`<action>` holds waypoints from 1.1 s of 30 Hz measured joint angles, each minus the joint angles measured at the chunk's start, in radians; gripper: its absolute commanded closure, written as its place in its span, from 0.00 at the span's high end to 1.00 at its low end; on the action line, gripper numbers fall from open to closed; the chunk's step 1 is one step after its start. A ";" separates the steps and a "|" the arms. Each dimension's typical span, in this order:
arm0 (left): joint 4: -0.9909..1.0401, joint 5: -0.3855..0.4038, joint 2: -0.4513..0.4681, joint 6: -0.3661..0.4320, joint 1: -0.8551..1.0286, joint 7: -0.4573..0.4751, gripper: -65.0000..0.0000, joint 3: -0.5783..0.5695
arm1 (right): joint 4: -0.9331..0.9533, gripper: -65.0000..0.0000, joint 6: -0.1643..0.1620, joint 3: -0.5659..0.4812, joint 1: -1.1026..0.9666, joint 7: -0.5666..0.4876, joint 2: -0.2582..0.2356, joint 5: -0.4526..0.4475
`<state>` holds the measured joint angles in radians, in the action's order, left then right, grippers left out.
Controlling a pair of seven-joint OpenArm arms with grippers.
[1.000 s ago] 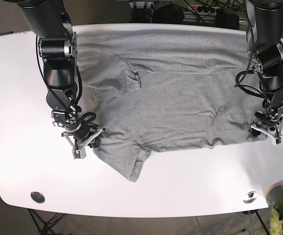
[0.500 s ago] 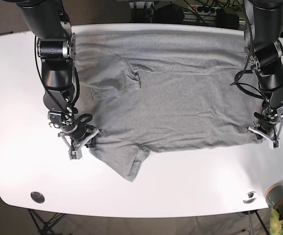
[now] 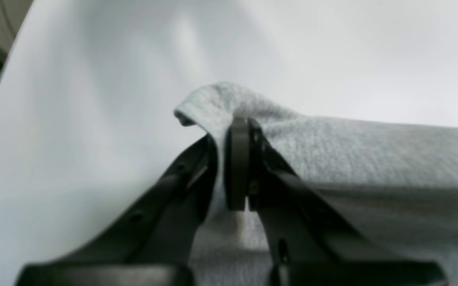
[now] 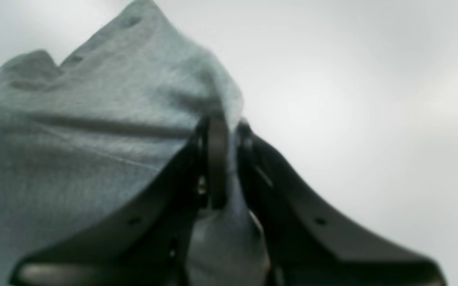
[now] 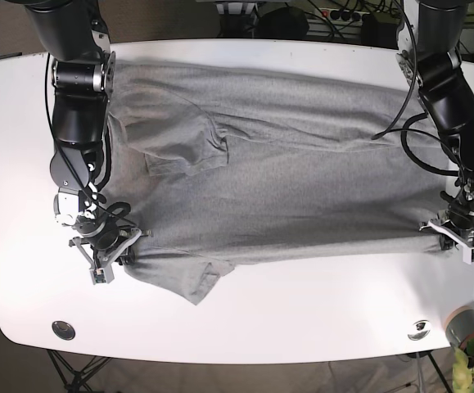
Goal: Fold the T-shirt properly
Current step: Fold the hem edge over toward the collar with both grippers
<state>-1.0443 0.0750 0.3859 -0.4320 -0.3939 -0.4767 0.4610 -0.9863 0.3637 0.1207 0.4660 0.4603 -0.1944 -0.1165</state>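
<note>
While both grippers, left gripper and right gripper, clamp its edge, heather-grey knit T-shirt stretches left-right across frame.

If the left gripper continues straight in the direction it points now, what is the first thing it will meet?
The left gripper is shut on a corner of the T-shirt, so cloth already sits at its tips. Beyond that fold, the left wrist view shows only the bare white table; depth is unclear, but it would probably meet the tabletop.

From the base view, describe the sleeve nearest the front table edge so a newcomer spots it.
On the white table lies the grey T-shirt. Beside the right tool, the sleeve juts out toward the table's front edge, unlike the other sleeve, folded onto the body.
</note>
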 measured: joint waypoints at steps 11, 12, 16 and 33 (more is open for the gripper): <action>-0.180 0.132 -0.001 -0.005 0.177 -0.076 0.00 0.045 | -0.486 0.03 0.003 0.109 -0.197 0.272 0.010 -0.011; -0.191 0.135 0.000 -0.004 0.194 -0.076 0.00 0.053 | -0.518 0.03 0.003 0.113 -0.217 0.288 0.008 -0.011; -0.230 0.163 0.004 0.003 0.267 -0.076 0.00 0.066 | -0.668 0.03 0.006 0.110 -0.322 0.340 0.013 -0.019; -0.365 0.256 0.000 0.000 0.504 -0.077 0.00 0.177 | -0.984 0.03 0.003 0.167 -0.734 0.356 0.110 -0.018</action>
<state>-1.4097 0.3309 0.3862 -0.4316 0.1101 -0.5541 0.6376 -1.9705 0.3664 0.2878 -0.2676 0.8162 -0.0841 -0.1341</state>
